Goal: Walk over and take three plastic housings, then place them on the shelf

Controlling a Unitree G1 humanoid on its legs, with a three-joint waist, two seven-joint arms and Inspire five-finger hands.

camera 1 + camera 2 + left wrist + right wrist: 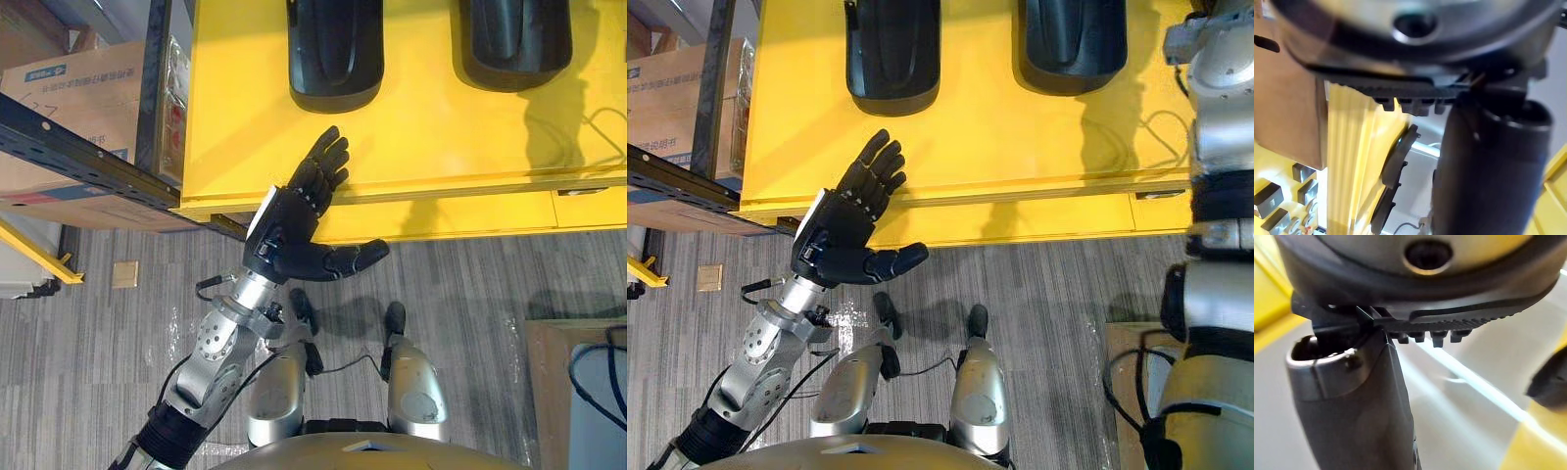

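yellow flat table top (441,147): plain yellow
black moulded plastic housings (335,49) (515,34): glossy black
grey plank floor (470,284): grey, fine streaks
brown cardboard box (88,83): brown
dark left hand (294,230): black

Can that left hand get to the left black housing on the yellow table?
Probably yes: the left hand is open at the table edge, and only bare yellow top lies between it and the left housing.

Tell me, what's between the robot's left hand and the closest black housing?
Just bare yellow table. In the left eye view the open left hand hovers at its near edge, apart from the housing.
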